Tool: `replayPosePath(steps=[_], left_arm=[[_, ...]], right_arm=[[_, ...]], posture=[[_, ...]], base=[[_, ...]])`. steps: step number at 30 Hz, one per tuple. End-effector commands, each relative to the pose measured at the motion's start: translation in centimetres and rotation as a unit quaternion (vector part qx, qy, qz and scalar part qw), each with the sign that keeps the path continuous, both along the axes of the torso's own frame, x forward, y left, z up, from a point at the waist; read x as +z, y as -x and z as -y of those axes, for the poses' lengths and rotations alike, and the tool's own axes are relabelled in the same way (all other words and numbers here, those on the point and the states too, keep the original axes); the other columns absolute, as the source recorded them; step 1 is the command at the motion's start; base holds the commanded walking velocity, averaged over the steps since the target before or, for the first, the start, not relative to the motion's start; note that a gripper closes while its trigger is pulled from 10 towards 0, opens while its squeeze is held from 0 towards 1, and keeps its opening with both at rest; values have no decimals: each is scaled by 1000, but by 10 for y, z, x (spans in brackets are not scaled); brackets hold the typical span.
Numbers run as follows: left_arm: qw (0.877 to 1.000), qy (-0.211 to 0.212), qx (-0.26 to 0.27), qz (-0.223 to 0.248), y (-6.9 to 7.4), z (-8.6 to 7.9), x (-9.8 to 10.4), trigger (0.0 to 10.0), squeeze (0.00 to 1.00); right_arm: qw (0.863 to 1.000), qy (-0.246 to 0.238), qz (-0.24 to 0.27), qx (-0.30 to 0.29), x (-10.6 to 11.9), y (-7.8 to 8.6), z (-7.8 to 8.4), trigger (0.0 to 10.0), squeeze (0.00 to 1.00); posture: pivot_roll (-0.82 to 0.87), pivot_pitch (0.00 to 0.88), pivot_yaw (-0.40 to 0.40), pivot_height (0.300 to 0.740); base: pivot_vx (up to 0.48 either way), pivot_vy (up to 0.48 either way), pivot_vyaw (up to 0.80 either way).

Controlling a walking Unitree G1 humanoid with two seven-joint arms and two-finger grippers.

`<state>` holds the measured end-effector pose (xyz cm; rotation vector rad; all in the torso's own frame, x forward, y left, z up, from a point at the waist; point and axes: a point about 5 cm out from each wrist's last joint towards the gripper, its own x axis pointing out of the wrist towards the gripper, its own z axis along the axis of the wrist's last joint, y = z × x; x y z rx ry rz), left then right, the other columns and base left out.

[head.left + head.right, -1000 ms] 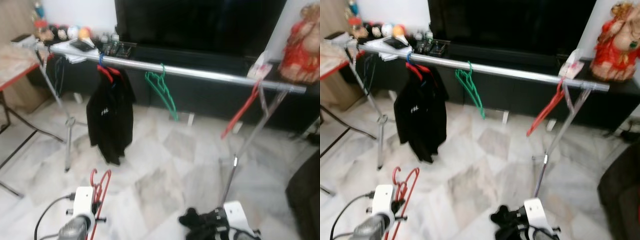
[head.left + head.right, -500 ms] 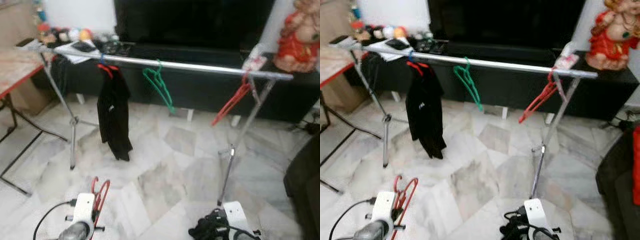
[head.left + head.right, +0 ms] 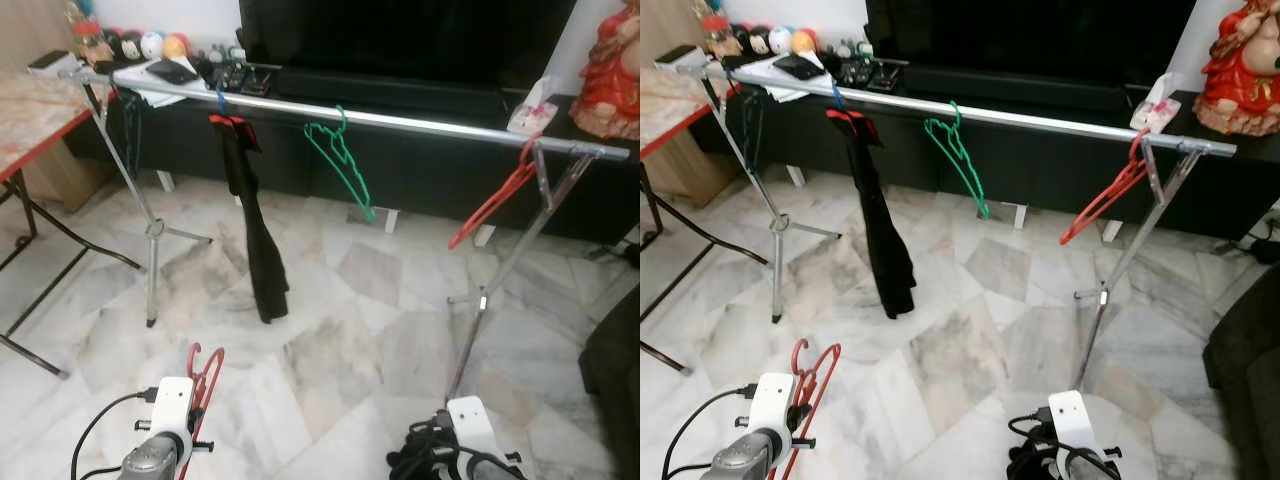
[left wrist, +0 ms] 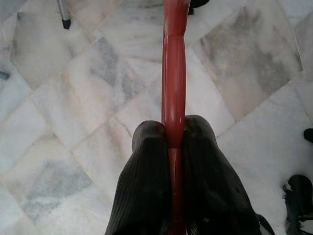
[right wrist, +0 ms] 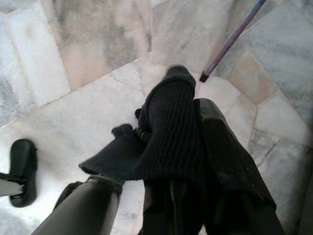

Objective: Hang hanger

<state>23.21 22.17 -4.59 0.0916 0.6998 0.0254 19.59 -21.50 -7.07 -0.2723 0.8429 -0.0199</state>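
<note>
- The left tool [image 4: 172,142] is low at the robot's left, its 2 black fingers pinching a red plastic hanger [image 3: 203,372] above the marble floor [image 3: 330,340].
- Ahead, the long silver metal rail [image 3: 400,120] carries a black garment [image 3: 255,230], a green hanger [image 3: 340,160], then another red hanger [image 3: 495,200].
- The right tool [image 5: 188,112] is pressed together, low at the right.

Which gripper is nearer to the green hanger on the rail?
Neither clearly. The green hanger hangs mid-rail, far ahead. The left gripper, clamping a red hanger, is low to its left; the right gripper is low to its right.
</note>
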Motion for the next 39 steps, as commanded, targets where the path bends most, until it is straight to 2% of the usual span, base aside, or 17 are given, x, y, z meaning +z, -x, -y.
replayPosePath(steps=[1, 5, 26, 30, 39], left_arm=[[1000, -3, -3, -7, 3, -1, -2, 10000, 0], [1000, -2, -3, -6, 3, -1, -2, 10000, 0], [1000, -2, -7, -5, 3, -1, -2, 10000, 0], [1000, -4, -9, -4, 3, -1, -1, 10000, 0], [1000, 1, -10, -1, 3, 0, -1, 10000, 0]], right_arm=[[1000, -2, 2, -10, -1, 2, 1, 10000, 0], [1000, 0, 0, -11, -1, 2, 2, 10000, 0], [1000, 16, 10, -20, 0, 1, 3, 10000, 0], [999, 17, 13, -23, 1, 1, 3, 10000, 0], [998, 19, 36, -43, 2, 0, 3, 10000, 0]], posture=[[-85, 60, -2, 740], [-85, 60, -2, 740], [-81, 57, 3, 740], [-78, 57, 4, 740], [-78, 57, 6, 740]], base=[[0, 304, 0], [0, 307, -291], [0, 307, -800], [0, 64, -800], [0, 0, -49]])
